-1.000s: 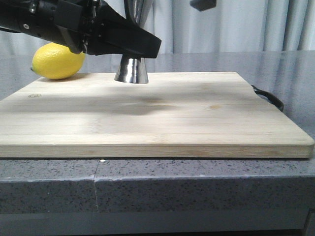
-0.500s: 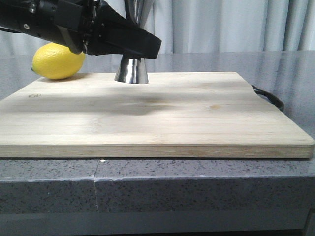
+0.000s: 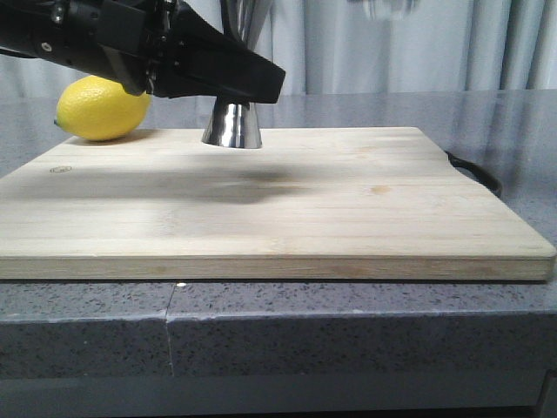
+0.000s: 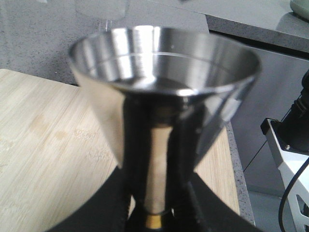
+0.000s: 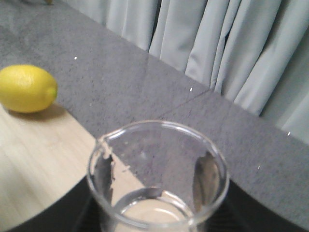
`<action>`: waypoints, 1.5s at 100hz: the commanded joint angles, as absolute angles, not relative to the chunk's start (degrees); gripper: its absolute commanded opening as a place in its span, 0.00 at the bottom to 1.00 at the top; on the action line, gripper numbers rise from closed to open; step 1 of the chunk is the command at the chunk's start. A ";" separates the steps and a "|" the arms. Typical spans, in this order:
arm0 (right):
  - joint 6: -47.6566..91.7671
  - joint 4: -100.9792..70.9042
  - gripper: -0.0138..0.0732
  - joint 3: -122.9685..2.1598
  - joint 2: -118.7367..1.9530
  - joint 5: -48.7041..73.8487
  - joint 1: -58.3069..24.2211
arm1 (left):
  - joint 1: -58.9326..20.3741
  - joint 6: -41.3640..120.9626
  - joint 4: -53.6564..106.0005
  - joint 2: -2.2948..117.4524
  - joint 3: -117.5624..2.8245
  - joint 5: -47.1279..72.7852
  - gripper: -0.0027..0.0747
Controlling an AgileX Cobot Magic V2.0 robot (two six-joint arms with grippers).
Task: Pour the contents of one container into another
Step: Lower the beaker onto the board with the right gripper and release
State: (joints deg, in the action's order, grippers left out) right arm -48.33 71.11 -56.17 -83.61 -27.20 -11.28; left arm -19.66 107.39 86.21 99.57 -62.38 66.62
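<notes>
The left gripper (image 4: 157, 193) is clamped on the steel jigger (image 4: 161, 92), its black fingers (image 4: 133, 159) pressing either side of the narrow stem just above the thin gold band. The jigger is held in the air above the wooden cutting board (image 3: 278, 205), left of centre — a polished hourglass shape with a wide, mirror-bright upper cup and a flared base. In the front view the dark arm crosses in front of its waist.

The right gripper (image 5: 157, 212) holds the clear glass beaker (image 5: 157, 174); dark pads show through its wall on both sides, and it is probably raised off the board, though the view is too tight to be sure. The beaker's rim has a small pouring lip.

A smooth yellow lemon (image 3: 103, 108) lies on the board's far left corner.
</notes>
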 commanded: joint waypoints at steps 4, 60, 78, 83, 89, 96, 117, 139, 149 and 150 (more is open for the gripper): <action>-48.69 69.02 0.28 -55.50 -84.25 -31.28 -10.00 | -20.19 107.46 90.66 96.63 -64.20 73.25 0.01; -39.35 59.38 0.28 -54.76 -95.47 -40.26 -9.67 | -20.19 107.50 90.66 96.63 -64.20 73.25 0.01; -38.45 58.16 0.28 -54.76 -97.45 -42.96 -9.22 | -20.19 107.50 90.66 96.63 -64.20 73.25 0.01; -38.29 57.57 0.28 -54.76 -98.05 -43.67 -9.11 | -20.19 107.50 90.66 96.63 -64.20 73.25 0.01; -37.63 57.29 0.28 -54.76 -98.53 -43.93 -9.12 | -20.19 107.50 90.66 96.63 -64.20 73.25 0.01; -37.24 57.29 0.28 -54.76 -99.18 -44.97 -9.12 | -20.19 107.50 90.66 96.63 -64.20 73.25 0.01; -37.24 57.40 0.28 -54.76 -99.45 -43.97 -9.12 | -20.19 107.50 90.66 96.63 -64.20 73.25 0.01; -37.24 58.92 0.29 -54.76 -99.45 -42.05 -9.12 | -20.19 107.50 90.66 96.63 -64.20 73.25 0.01; -37.24 59.89 0.30 -54.76 -99.45 -42.19 -9.12 | -20.19 107.50 90.66 96.63 -64.20 73.25 0.01; -37.24 59.89 0.31 -54.76 -99.45 -42.19 -9.12 | -20.19 107.50 90.66 96.63 -64.20 73.25 0.01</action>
State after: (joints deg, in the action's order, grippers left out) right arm -37.87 59.54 -53.52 -101.65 -41.25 -9.52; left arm -19.66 107.39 86.21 99.57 -62.38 66.62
